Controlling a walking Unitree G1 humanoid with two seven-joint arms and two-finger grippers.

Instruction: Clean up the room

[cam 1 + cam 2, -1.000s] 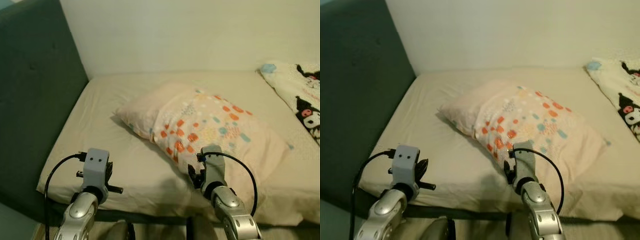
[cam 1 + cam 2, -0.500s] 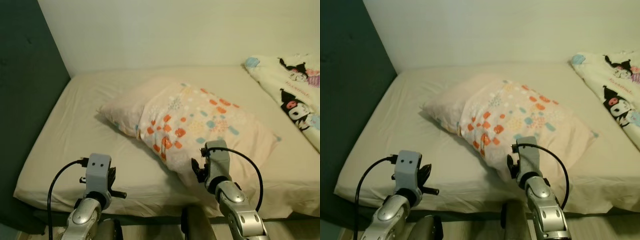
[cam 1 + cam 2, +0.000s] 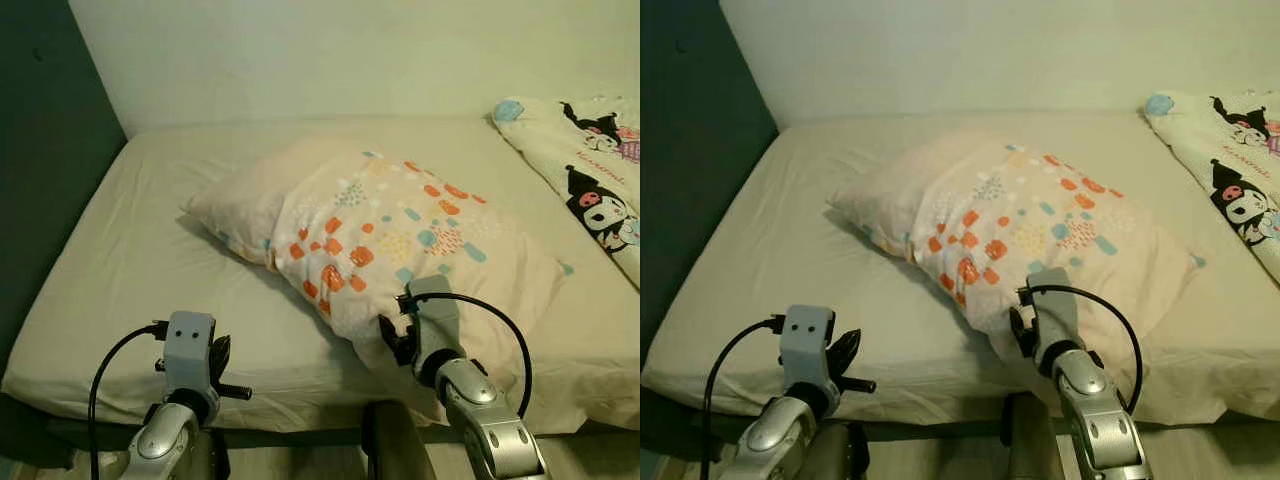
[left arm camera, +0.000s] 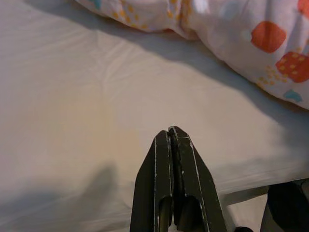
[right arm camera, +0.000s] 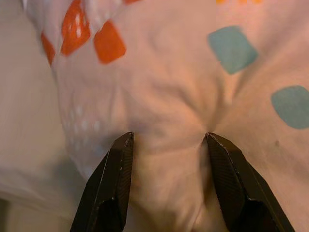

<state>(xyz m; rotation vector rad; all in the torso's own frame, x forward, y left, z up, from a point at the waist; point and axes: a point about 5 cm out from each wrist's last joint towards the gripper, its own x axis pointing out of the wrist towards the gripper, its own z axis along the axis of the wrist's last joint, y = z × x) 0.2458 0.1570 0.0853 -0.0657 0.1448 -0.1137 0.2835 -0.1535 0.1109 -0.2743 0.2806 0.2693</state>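
A cream pillow (image 3: 390,230) with orange and teal patches lies askew in the middle of the bed. My right gripper (image 5: 166,137) is open at the pillow's near edge, and its two black fingertips (image 5: 123,145) press into the fabric with a bulge of pillow between them. Its silver wrist (image 3: 432,322) shows in front of the pillow (image 5: 164,72). My left gripper (image 4: 170,131) is shut and empty. It hovers over the bare sheet (image 4: 72,96) near the bed's front edge, to the left of the pillow.
A beige sheet covers the bed (image 3: 140,250). A dark teal headboard (image 3: 40,120) stands along the left and a pale wall (image 3: 300,50) runs behind. A cartoon-print blanket (image 3: 590,190) lies at the right end. The mattress's front edge (image 3: 300,415) is just below my grippers.
The camera has swung right and closer to the bed, so the headboard slid off to the left. My right gripper now sits against the pillow's near edge. The left gripper stays shut.
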